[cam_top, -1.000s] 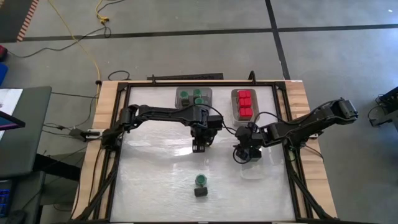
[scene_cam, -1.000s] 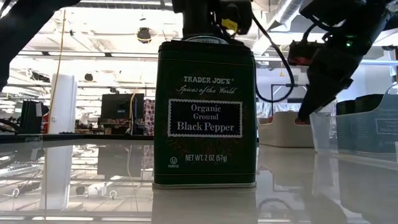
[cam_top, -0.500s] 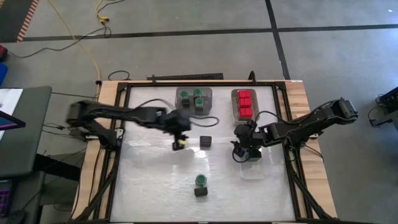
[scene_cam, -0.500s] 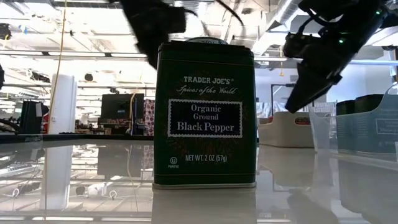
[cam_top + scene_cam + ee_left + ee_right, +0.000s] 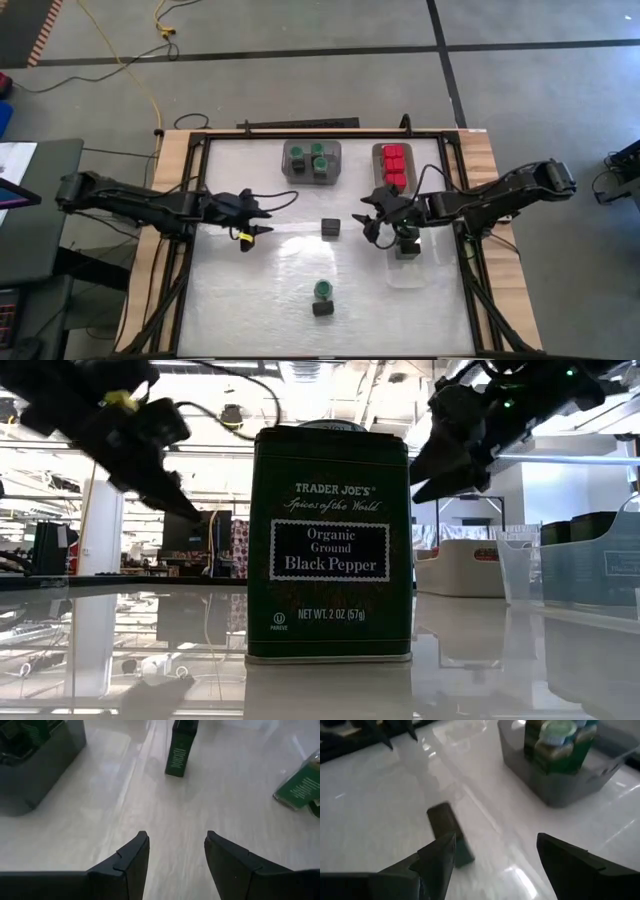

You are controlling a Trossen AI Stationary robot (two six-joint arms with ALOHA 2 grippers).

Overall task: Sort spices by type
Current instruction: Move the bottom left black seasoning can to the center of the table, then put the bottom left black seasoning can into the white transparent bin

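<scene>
Where red boxes (image 5: 394, 165) fill tray (image 5: 378, 150)

This is a robotics lab in a large open workspace. The high view shows a wood-edged table (image 5: 478, 170) on a bare grey floor, with a yellow cable (image 5: 130, 70) trailing off toward eleven o'clock. The low view looks into a bright hall with exposed ceiling ducts (image 5: 455, 380) and dark monitors (image 5: 185, 530).

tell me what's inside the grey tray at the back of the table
The grey tray holds green-lidded jars, standing upright; about three lids show from above. The right wrist view shows the jars behind the tray's wall, which hides their bases.
</scene>
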